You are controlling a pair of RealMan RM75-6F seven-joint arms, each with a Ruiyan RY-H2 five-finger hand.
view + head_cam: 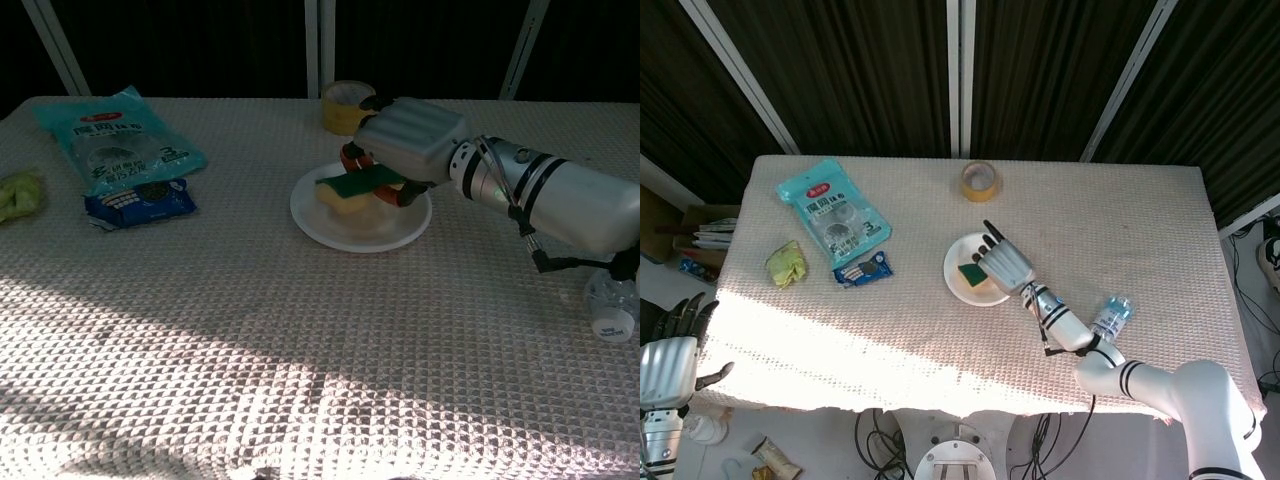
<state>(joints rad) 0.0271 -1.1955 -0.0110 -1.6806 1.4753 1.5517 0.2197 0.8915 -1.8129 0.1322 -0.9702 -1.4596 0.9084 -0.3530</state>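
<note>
The surface (1120,230), under a pale woven cloth, fills the middle of both views. At upper left lies a teal packet (832,211), with a small blue packet (862,268) just below it and a crumpled yellow-green wrapper (786,262) further left. Near the centre sits a white plate (330,218). Over it the right hand (405,150) has its fingers (352,160) clenched on a yellow sponge with a green top (345,190), lifted just above the plate. A tape roll (981,181) stands at upper centre, a clear bottle (1110,318) lies at lower right. The left hand (665,365) hangs off the lower left edge, fingers released and spread.
</note>
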